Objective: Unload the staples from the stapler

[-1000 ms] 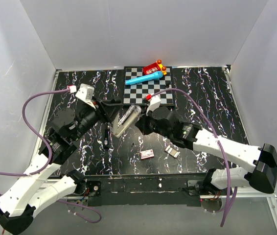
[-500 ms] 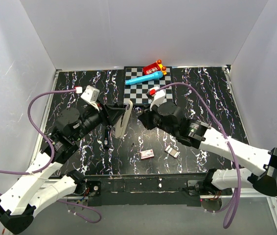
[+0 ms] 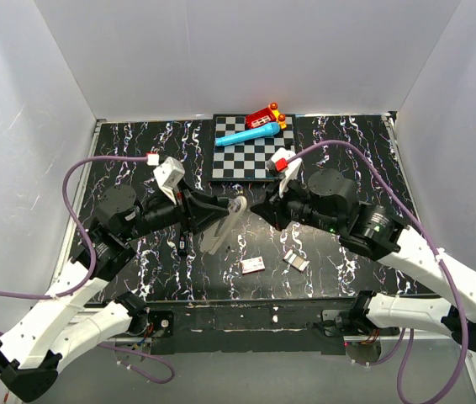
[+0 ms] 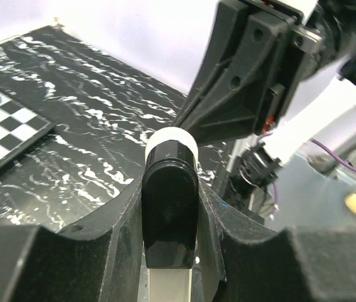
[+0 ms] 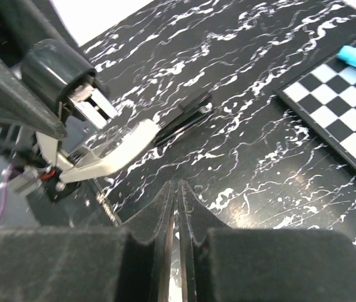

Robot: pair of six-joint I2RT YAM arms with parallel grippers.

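Over black marbled table point(image 3: 347, 151), both arms angled inward, left pincer point(image 3: 207, 208) clamped around the stapler point(image 4: 170, 214), right pincer point(image 5: 177, 195) closed nearby.

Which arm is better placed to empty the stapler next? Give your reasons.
Probably right: the left gripper is clamped on the stapler, steadying it; the right gripper, shut and empty, faces its opened end.

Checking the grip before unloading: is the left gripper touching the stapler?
Touching. The left wrist view shows the stapler clamped between both fingers of the left gripper, no gap.
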